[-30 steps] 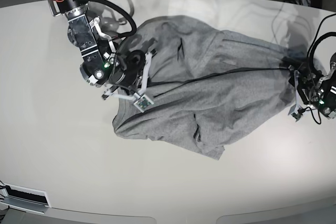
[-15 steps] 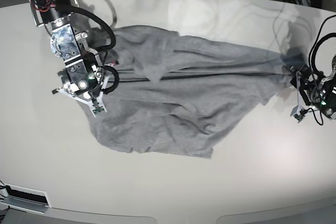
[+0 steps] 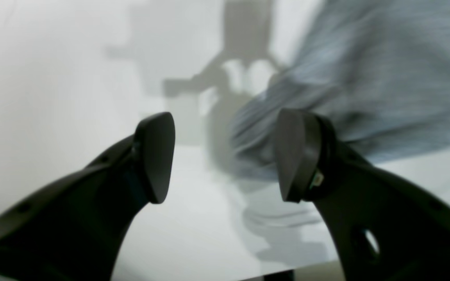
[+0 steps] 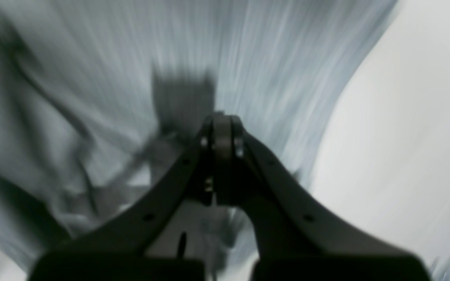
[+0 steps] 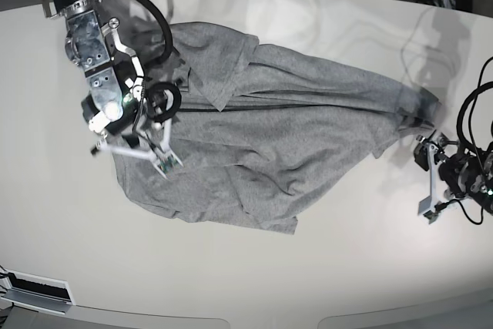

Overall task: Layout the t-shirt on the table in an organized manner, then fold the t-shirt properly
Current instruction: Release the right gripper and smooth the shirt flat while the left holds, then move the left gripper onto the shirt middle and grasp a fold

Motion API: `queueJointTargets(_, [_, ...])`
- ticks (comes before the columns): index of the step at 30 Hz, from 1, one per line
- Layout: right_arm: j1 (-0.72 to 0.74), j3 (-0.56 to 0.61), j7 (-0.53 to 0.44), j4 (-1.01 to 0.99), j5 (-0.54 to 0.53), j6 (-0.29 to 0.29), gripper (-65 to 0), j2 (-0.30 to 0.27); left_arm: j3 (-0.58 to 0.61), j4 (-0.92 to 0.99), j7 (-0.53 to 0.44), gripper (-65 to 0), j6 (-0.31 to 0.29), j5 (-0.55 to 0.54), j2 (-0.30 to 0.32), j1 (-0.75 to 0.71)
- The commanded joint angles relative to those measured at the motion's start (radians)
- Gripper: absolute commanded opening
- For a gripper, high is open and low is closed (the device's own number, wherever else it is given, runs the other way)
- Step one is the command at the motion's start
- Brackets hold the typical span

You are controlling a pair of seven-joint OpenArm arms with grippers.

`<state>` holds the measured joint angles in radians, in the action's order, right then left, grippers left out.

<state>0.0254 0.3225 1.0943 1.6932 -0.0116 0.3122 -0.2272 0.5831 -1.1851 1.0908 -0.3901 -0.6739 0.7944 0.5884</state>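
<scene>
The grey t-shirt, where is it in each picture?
Base: the t-shirt lies crumpled across the middle of the table.
Left wrist: blurred, upper right, beyond the open left hand.
Right wrist: blurred, filling the left and centre, under the shut right hand.
Shared landmark: the white table beside it.

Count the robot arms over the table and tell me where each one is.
2. The right arm is over the t-shirt at the base view's left; the left arm sits at that view's right, just off the shirt's edge above the bare table.
</scene>
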Motion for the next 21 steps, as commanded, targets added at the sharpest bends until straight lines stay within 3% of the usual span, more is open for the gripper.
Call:
queueJointTargets(1, [0.008, -0.005, -0.019, 0.033, -0.022, 0.021, -65.0, -0.006, -0.010, -0.018, -0.004, -24.3, -0.022, -0.029, 0.007, 0.035])
queueJointTargets(5, [0.004, -0.004, -0.122, 0.048, -0.172, 0.153, -65.0, -0.006, -0.010, -0.033, -0.003, -24.8, -0.123, -0.130, -0.024, 0.038])
queueJointTargets(8, [-0.011, -0.004, -0.191, 0.045, -0.268, 0.238, -65.0, -0.006, -0.010, -0.032, -0.032, -24.9, -0.131, -0.138, -0.065, 0.023])
queueJointTargets(13, [-0.011, -0.004, -0.229, 0.043, -0.277, 0.228, -65.0, -0.006, -0.009, -0.021, -0.127, -24.9, -0.109, 0.009, -0.177, -0.033])
queueJointTargets(18, [-0.012, -0.004, -0.219, 0.043, -0.276, 0.228, -65.0, -0.006, -0.009, -0.021, -0.122, -24.9, -0.153, 0.053, -0.276, -0.101])
queueJointTargets(21, [-0.012, -0.004, -0.217, 0.043, -0.277, 0.235, -65.0, -0.006, -0.009, -0.021, -0.127, -26.5, -0.099, 0.110, -0.307, -0.139])
